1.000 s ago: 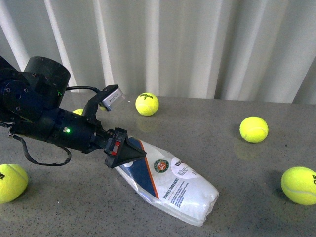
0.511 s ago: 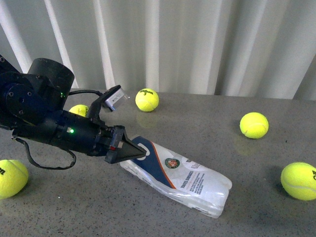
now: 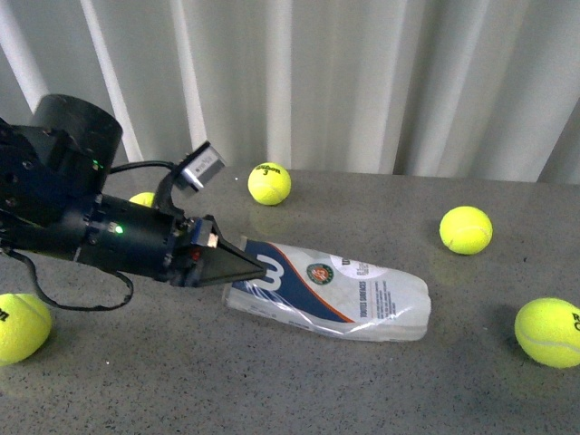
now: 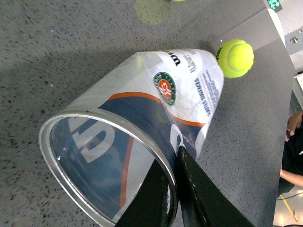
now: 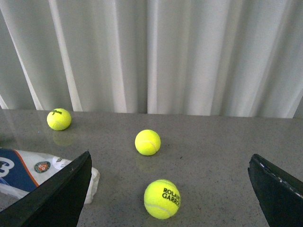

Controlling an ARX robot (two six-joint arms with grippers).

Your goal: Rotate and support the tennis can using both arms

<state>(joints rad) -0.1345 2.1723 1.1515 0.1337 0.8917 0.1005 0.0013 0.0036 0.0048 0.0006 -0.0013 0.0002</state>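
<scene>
The tennis can (image 3: pixel 335 294) lies on its side on the grey table, closed end to the right, white, navy and orange label up. My left gripper (image 3: pixel 258 267) is shut on its silver rim (image 4: pixel 109 168), one finger inside the open mouth, one outside. In the left wrist view the can (image 4: pixel 156 99) points away towards a tennis ball (image 4: pixel 235 57). My right gripper (image 5: pixel 173 189) is open and empty, its fingers (image 5: pixel 57 196) wide apart; the can's closed end (image 5: pixel 33 172) shows beside one of them. The right arm is out of the front view.
Tennis balls lie around the table: one behind the can (image 3: pixel 270 185), one at the right (image 3: pixel 466 229), one far right (image 3: pixel 547 332), one at the left edge (image 3: pixel 20 328), one behind my left arm (image 3: pixel 140 198). A white curtain hangs behind the table.
My left gripper has swung the can anticlockwise on the table and rolled it. It lay pointing towards the front right; now it lies nearly level, label emblem on top.
</scene>
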